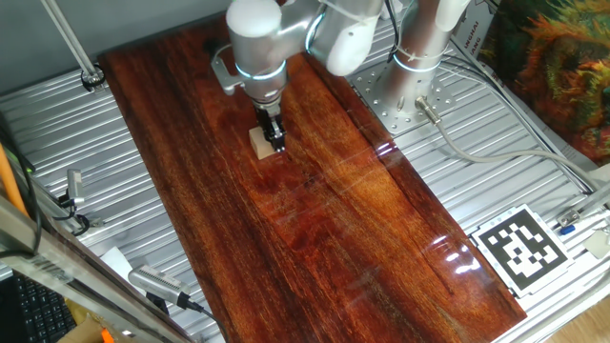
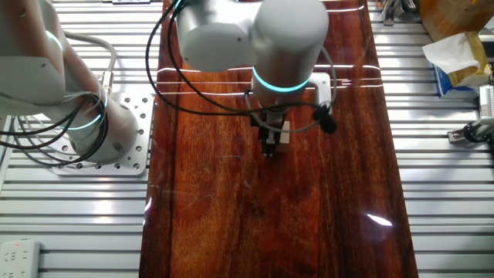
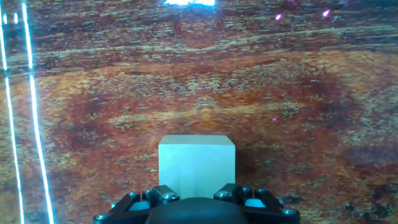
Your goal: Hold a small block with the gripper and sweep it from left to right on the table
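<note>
The small block (image 1: pixel 258 143) is a light tan cube that rests on the reddish-brown table (image 1: pixel 362 248), in its far middle part. My gripper (image 1: pixel 275 139) points straight down, with its black fingers closed on the block's edge, so most of the cube sticks out to one side. In the other fixed view the block (image 2: pixel 284 133) shows just right of the gripper (image 2: pixel 268 145). In the hand view the block (image 3: pixel 196 163) fills the lower middle, with the gripper (image 3: pixel 196 194) and its two dark fingers (image 3: pixel 163 195) at the block's lower corners.
Ribbed grey metal surrounds the board (image 1: pixel 76 133). The arm's white base column (image 1: pixel 419 48) stands on a perforated plate at the back right. A black-and-white marker tag (image 1: pixel 519 246) lies at the right. Cables and a small metal stand (image 1: pixel 74 195) are at the left.
</note>
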Robot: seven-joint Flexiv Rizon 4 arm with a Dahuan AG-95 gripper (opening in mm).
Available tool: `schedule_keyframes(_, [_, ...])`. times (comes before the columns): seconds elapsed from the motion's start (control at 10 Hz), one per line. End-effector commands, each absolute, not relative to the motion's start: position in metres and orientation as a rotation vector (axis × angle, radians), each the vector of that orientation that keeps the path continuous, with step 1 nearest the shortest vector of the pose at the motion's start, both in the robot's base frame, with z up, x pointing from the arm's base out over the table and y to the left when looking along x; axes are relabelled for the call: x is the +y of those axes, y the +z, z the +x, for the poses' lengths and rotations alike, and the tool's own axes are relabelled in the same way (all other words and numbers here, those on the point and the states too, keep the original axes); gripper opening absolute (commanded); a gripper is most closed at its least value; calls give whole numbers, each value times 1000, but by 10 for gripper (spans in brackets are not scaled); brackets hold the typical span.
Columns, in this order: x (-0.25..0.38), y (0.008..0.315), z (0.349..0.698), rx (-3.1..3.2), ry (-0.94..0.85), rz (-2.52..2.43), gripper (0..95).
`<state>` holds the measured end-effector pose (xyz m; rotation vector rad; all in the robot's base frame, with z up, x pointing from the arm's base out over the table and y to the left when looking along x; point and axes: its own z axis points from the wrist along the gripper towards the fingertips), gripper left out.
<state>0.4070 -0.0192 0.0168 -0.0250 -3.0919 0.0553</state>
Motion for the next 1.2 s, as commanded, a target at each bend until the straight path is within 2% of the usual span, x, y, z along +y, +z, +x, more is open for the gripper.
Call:
schedule_keyframes(0.1, [-23, 17, 424, -3098, 38, -5, 760])
schedule_keyframes(0.7, [-29, 45, 484, -3071, 3, -14, 760])
schedule_keyframes(1.2, [-30, 83, 567, -3060, -30, -46, 760])
